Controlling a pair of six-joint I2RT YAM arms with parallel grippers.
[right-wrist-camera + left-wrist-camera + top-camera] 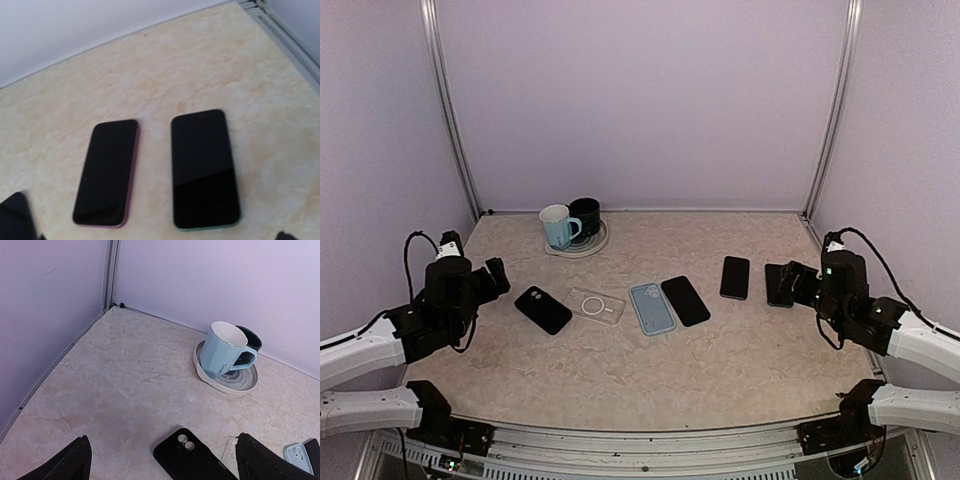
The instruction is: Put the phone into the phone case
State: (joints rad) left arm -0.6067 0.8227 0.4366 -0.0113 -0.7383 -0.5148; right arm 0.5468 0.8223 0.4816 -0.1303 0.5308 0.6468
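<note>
Since the black green-edged phone looks stiff and slick, pinch its long sides; left gripper and right gripper gape wide

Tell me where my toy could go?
The front strip of table, between the near edge and the row from black case to rightmost phone, is bare. So is the back, right of the plate. That middle row is crowded.

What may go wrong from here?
The black case, clear case and light blue case lie close together, so a phone may go into a wrong-sized one. Before the right gripper, the pink-edged phone and green-edged phone lie flat side by side; grasping one may nudge the other.
</note>
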